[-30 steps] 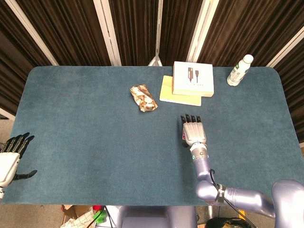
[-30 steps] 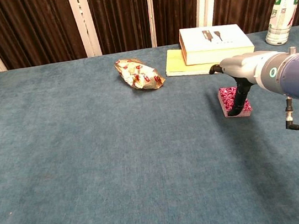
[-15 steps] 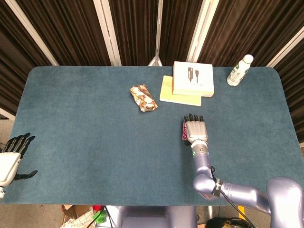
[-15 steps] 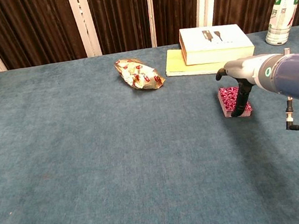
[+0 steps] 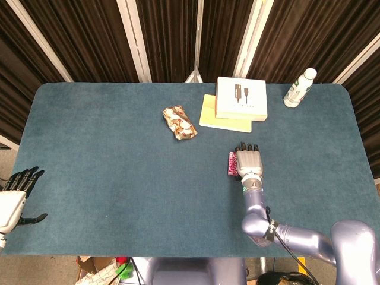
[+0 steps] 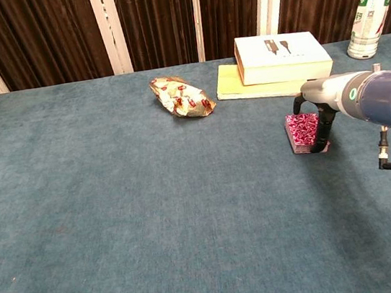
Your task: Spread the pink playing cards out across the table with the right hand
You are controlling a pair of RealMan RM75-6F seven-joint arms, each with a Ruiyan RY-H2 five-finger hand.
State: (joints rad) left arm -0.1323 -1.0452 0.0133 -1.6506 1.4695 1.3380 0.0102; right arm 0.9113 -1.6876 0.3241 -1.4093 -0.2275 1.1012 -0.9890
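One stack of pink cards (image 6: 303, 132) lies on the tabletop (image 5: 107, 154), right of the middle and a little toward the near edge. The right hand (image 5: 249, 162) rests with its fingers (image 6: 324, 130) down on the right side of the stack; its fingers point to the far edge and it grips nothing.

The left hand (image 5: 12, 199) hovers over the left edge near the near-left corner, fingers apart, holding nothing.

There is one foil snack packet (image 5: 179, 123) toward the far edge, one white box (image 5: 240, 98) lying on one yellow book (image 5: 222, 119) just behind the cards, and one white bottle (image 5: 299, 87) standing at the far-right corner.

Wide free cloth stretches left of the cards to the left edge. The tabletop is covered in blue-green felt; dark curtains (image 5: 89, 35) with white strips hang behind.
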